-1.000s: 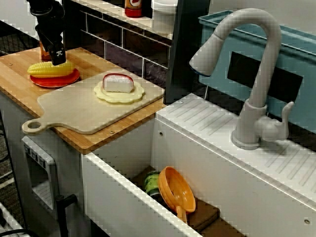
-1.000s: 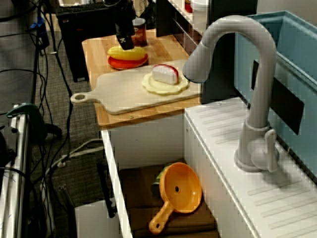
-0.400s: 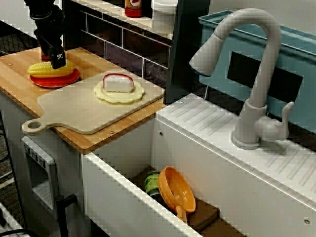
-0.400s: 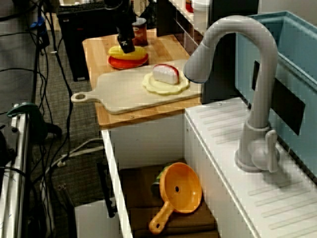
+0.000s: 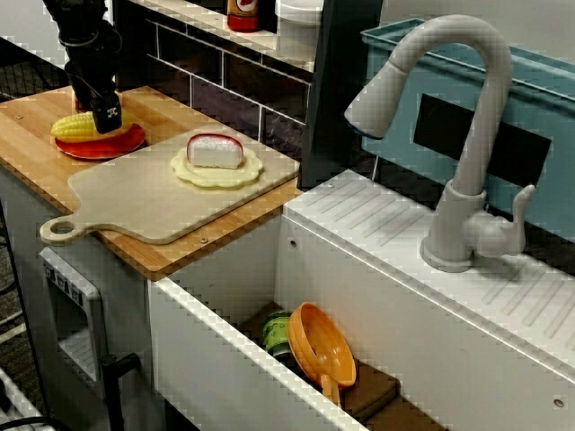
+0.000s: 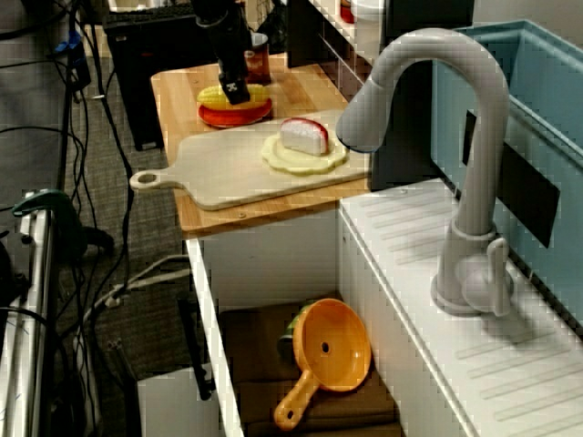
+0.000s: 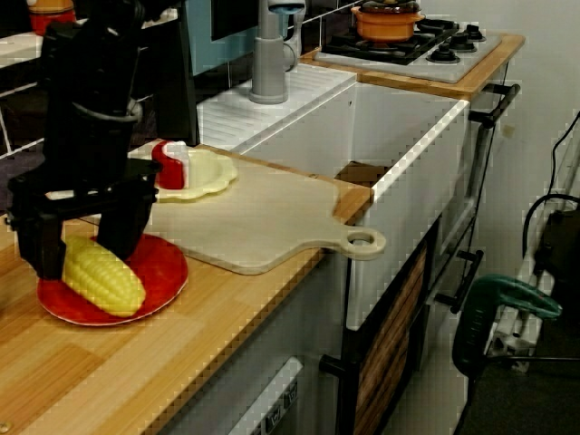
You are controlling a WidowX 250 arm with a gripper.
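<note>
My black gripper (image 7: 82, 245) hangs over a yellow corn cob (image 7: 101, 276) that lies on a red plate (image 7: 161, 270) at the end of the wooden counter. Its two fingers (image 7: 124, 227) stand apart, one on each side of the cob's far end, low over the plate. In the view from the sink side the gripper (image 5: 109, 116) covers the cob's (image 5: 74, 127) right half. The high view shows the gripper (image 6: 236, 91) over the cob (image 6: 215, 94) and plate (image 6: 235, 116). Whether the fingers touch the cob I cannot tell.
A pale cutting board (image 5: 144, 193) lies next to the plate, with a red-and-white food piece (image 5: 214, 151) on a cream dish (image 5: 218, 173). A brown bottle (image 6: 257, 56) stands behind the plate. Right of the board are the sink with an orange strainer (image 5: 323, 346) and the grey faucet (image 5: 458, 135).
The gripper has come down and slightly to the right, lower over the corn cob. The cob and plate have not moved.
</note>
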